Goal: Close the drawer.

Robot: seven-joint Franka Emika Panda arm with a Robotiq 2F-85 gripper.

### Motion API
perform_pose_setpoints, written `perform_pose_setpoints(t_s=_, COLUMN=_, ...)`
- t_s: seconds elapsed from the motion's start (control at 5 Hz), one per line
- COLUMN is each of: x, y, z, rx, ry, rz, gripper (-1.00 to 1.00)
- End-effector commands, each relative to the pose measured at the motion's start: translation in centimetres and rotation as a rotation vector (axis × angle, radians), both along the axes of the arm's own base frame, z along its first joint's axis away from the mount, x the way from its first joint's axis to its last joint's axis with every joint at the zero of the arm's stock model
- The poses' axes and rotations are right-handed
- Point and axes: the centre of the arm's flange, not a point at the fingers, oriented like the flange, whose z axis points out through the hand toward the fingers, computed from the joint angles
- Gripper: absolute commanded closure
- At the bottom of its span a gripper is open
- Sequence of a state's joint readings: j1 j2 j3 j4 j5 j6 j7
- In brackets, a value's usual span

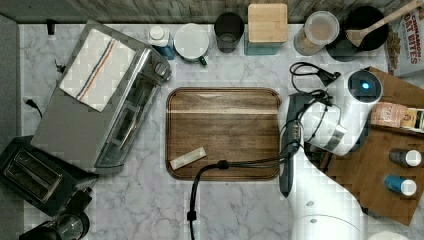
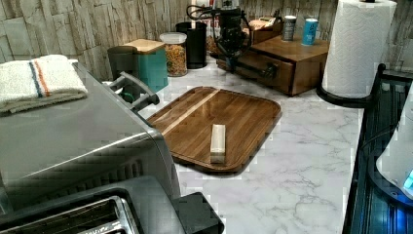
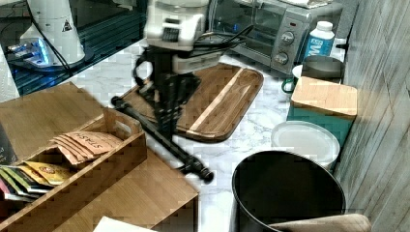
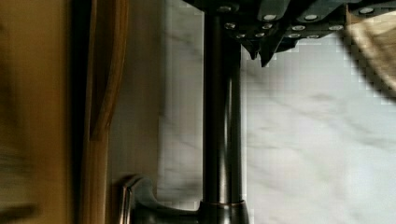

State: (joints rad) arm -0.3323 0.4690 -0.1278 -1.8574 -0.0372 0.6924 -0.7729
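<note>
Though set right at the dark bar handle [image 4: 222, 140], hard to tell whether the gripper [image 2: 233, 51] jaws clasp it or merely flank it. Just behind the jaws, the drawer [image 2: 282, 73] front, seemingly a sliver out of its wooden cabinet [image 2: 297, 48]: probably nearly shut, last push remaining. Any gap there too murky to confirm.

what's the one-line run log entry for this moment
phase: closing drawer | gripper: at dark bar handle | drawer: nearly shut in wooden cabinet | dark tray: untouched
</note>
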Motion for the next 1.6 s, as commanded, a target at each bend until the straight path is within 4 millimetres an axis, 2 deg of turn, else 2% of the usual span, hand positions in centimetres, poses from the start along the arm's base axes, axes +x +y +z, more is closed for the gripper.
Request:
perform_pose_setpoints(t_s=0.2, x=-10.95, y=-19.35, z=3.73, rx=-0.097, ry=-0.049, rz=-0.054, gripper=1.0)
perform_pose_setpoints(t_s=1.6, x=-10.95, y=-19.34, z=3.74, rx=-0.097, ry=-0.049, rz=-0.054, gripper=1.0)
